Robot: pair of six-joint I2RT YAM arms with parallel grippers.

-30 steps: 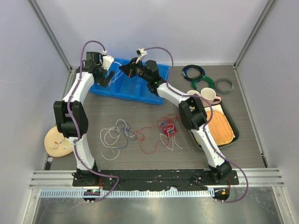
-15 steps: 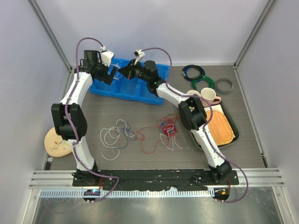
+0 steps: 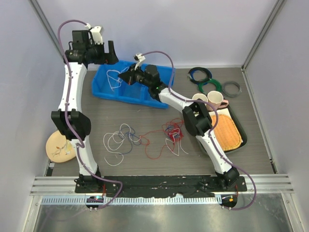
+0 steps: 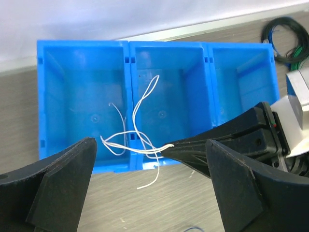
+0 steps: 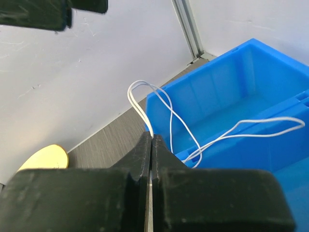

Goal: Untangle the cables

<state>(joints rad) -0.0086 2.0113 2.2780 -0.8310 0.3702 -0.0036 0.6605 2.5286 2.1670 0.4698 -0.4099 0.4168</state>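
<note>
Grey wood-grain bench [image 3: 145, 113], white walls on three sides. Items listed from the arm bases outward.

1. White and dark blue tangle [image 3: 120, 139]: loose loops flat on the bench, well short of both grippers, on the left arm's side. Not held.
2. Red tangle [image 3: 171, 133]: knotted with blue and white strands, well short of the right gripper and beside its forearm. Not held.
3. Right gripper [image 5: 150, 145]: fingers pressed together on the white cable [image 5: 169, 116], pinching it near a doubled loop. It hangs over the near edge of the blue bin [image 5: 231, 96].
4. White cable: trails from the right gripper's tip down into the bin's left and middle compartments, with one end hanging in the air.
5. Left gripper [image 4: 149, 145]: raised high beyond and above the right gripper, fingers spread wide, holding nothing.

Step in hand, as judged: untangling the white cable held up over the bin. The next move calls for the left gripper to come back to the white cable while the right keeps hold. Either arm then returns to the two tangles nearer the bases.
</note>
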